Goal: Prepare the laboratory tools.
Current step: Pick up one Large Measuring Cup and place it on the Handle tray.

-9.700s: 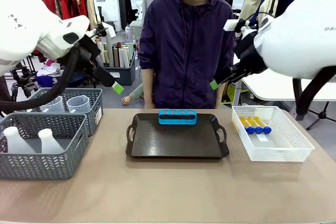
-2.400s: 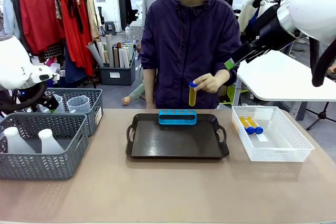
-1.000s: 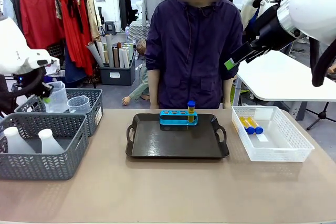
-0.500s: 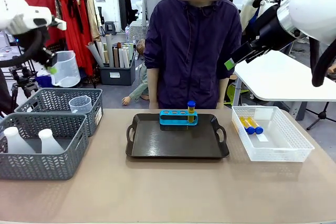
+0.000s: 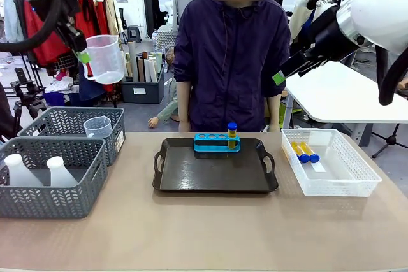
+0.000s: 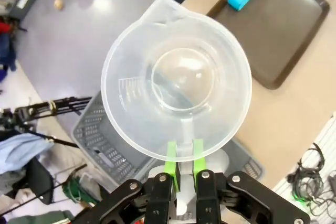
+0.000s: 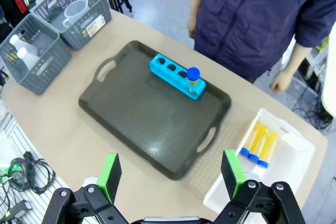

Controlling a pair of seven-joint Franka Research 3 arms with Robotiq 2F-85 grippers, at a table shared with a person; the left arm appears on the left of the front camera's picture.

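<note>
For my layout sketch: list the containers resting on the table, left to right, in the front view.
Near grey basket → far grey basket → black tray → white basket.

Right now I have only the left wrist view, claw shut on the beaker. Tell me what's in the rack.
Observer: One tube stands in the rack, in the end hole nearest the white basket; the other three are empty.
Operator: Count the tubes in that basket.
Observer: Three tubes, lying side by side.
Operator: Report the right claw.
Observer: The right claw is open, high above the tray.
</note>
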